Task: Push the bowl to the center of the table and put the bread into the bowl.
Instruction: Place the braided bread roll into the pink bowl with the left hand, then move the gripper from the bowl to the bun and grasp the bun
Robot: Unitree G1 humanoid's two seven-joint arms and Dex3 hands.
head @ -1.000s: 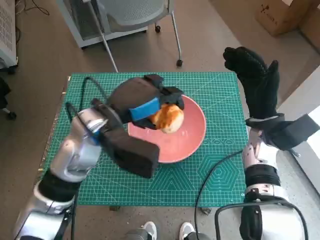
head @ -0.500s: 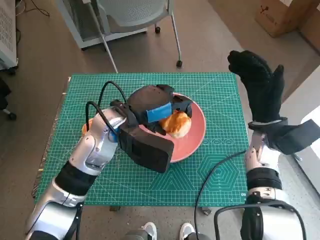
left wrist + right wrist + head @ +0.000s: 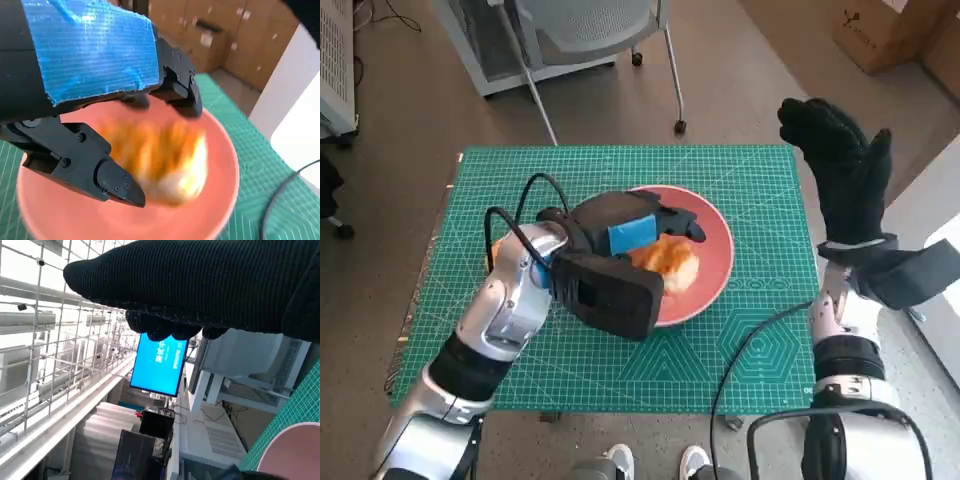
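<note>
1. Bread [image 3: 668, 260] lies inside the bowl [image 3: 712, 268], right under the left hand [image 3: 625, 228]; in the left wrist view the bread [image 3: 165, 160] is a blurred orange and pale lump between the black fingers [image 3: 102, 175].
2. Left hand hangs over the bowl's near-left part, blue tape [image 3: 634, 235] on its back; the fingers are spread around the bread, some on the far side [image 3: 180, 87] and one on the near side; whether they touch the bread or grip it I cannot tell, because of the blur.
3. Bowl is pink and sits on the green mat [image 3: 750, 190], near the mat's middle; its rim [image 3: 227, 165] shows beyond the left fingers, and a slice of it [image 3: 295, 452] shows in the right wrist view.
4. Right hand [image 3: 842, 170] is raised well off to the right of the bowl, past the mat's right edge; the glove's fingers are held together, with only the thumb apart, and it holds nothing; in its own view the glove [image 3: 200, 285] is a dark band.
5. Black cable [image 3: 745, 350] runs over the mat between the bowl and the right forearm; a chair [image 3: 590, 25] stands beyond the mat's far edge, well away from both hands.
</note>
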